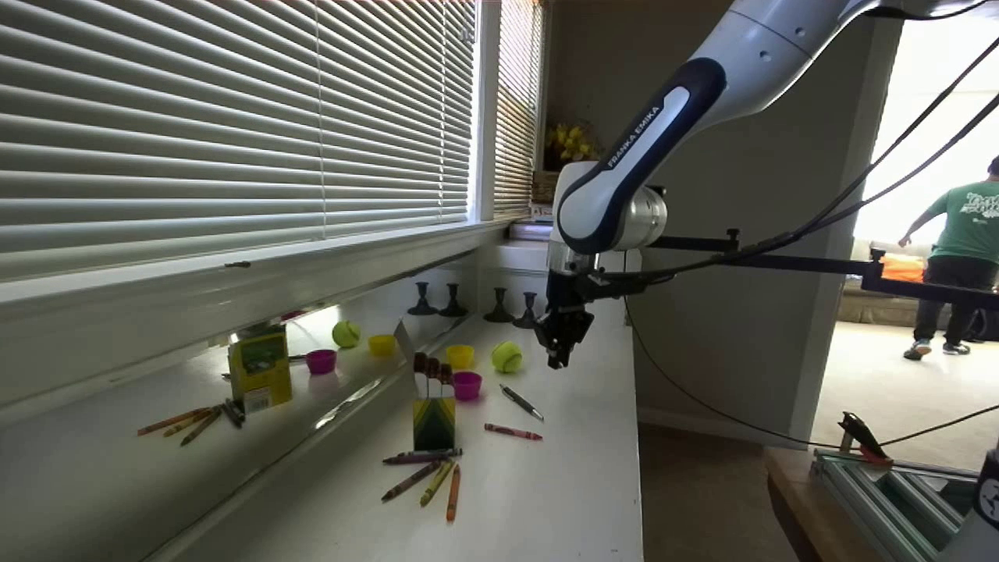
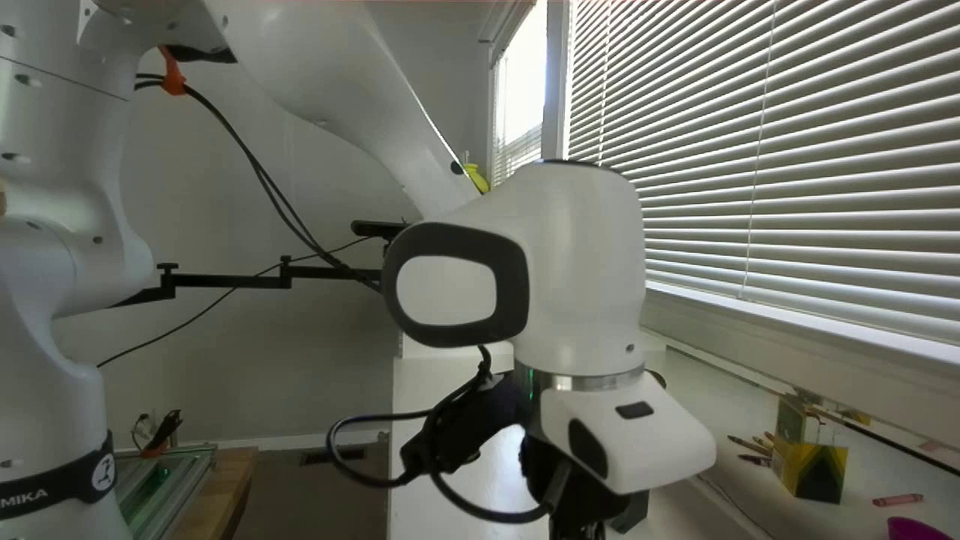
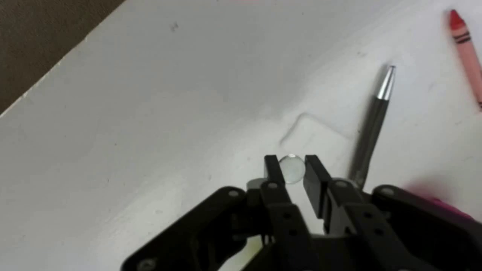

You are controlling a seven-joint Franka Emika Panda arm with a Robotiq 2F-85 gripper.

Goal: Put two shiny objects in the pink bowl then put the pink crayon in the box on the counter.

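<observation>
Tool (image 3: 292,167), shiny object (image 3: 292,171) (clear) between fingertips (image 3: 315,174).

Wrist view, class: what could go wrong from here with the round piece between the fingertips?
The clear round piece is pinched at the very fingertips, so it might slip out. The pink bowl stands close to the tennis ball and the yellow cup, so the gripper could bump them, perhaps setting the ball rolling.

We see a white Franka Emika Panda arm (image 1: 652,129) with a dark band (image 1: 634,139) lettered FRANKA EMIKA, a silvery wrist ring (image 2: 577,380), black cables (image 2: 259,169) (an orange strap (image 2: 172,73) sits on them) and a black Robotiq gripper (image 3: 292,168) dotted with round grey pins (image 3: 233,193).
</observation>
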